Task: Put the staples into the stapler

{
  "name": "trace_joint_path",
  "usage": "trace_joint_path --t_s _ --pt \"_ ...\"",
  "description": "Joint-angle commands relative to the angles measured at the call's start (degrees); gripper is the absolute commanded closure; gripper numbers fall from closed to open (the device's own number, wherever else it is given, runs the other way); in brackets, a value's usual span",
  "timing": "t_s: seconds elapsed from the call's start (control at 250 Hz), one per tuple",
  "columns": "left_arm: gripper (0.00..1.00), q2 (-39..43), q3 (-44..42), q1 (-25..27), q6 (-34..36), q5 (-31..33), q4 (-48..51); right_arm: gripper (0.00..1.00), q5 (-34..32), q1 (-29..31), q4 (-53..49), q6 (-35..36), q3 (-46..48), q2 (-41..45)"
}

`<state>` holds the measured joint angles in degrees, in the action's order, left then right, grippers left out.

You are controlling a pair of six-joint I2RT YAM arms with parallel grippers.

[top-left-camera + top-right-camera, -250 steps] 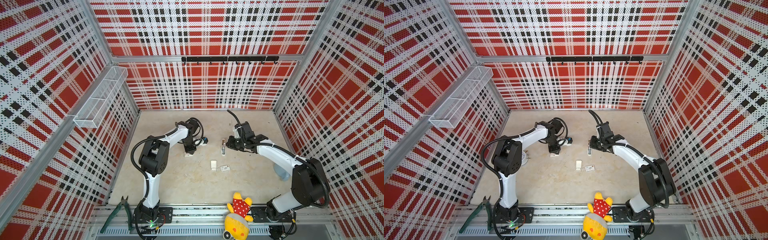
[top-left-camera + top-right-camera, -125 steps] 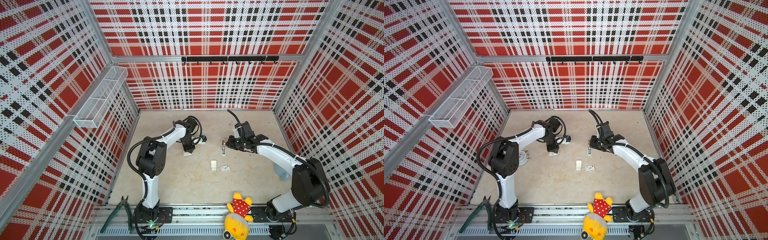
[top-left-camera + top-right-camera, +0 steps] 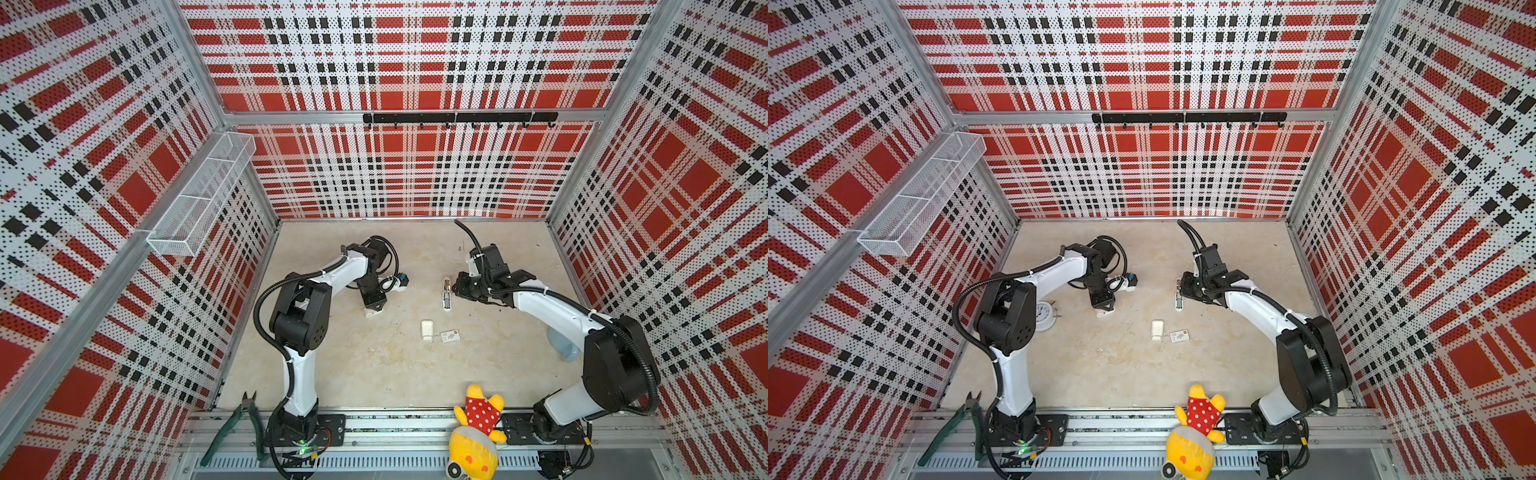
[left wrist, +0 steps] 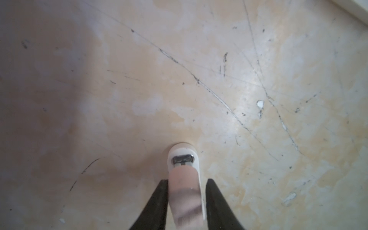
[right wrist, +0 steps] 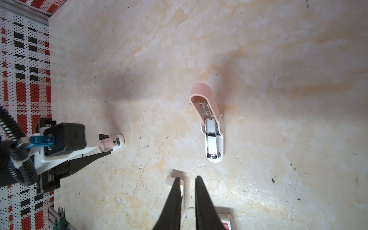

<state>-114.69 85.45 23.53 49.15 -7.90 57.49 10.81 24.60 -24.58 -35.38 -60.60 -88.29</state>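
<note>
The left fingers are standing narrow on either side of the closed stapler, a pink one whose white nose is resting on the bench. One finger is touching its flank, but I cannot tell whether the pair is actually clamping it. In both top views this stapler is lying at about 9 o'clock from the open stapler, well apart from it.

The open stapler is lying near the middle of the bench with its pink lid swung open and its silvery channel facing up. Whether any staples are sitting in that channel is too small to tell. The right fingers are hovering just at 3 o'clock of it, showing a narrow gap with nothing visible between them.

Near 6 o'clock of the open stapler a small white tray is lying, with a printed box sleeve just beside it at 3 o'clock. A plush toy is sitting on the front rail at 6 o'clock of the bench, and green cutters are lying at 7 o'clock.
</note>
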Motion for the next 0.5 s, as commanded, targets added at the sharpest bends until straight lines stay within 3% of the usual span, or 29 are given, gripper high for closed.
trace_joint_path --t_s 0.0,0.1,0.208,0.36,0.496 --pt "0.6 2.7 -1.0 0.0 0.3 -0.5 -1.6 0.84 -1.0 -0.3 2.1 -0.3 0.6 0.0" --pt "0.51 3.5 -1.4 -0.3 0.5 -0.9 -1.8 0.81 -0.7 -0.3 2.4 0.2 0.5 -0.1" --pt "0.44 5.0 -1.5 -0.5 0.8 -1.2 -1.7 0.7 -0.5 -0.3 3.8 3.0 1.4 0.0" --pt "0.42 7.2 -0.1 -0.6 1.1 -1.9 -0.3 0.54 -3.2 -0.3 7.5 5.9 6.4 0.8" --pt "0.41 8.9 1.8 -0.6 0.8 -2.8 1.3 0.5 -3.6 0.1 11.7 6.8 9.2 -1.4"
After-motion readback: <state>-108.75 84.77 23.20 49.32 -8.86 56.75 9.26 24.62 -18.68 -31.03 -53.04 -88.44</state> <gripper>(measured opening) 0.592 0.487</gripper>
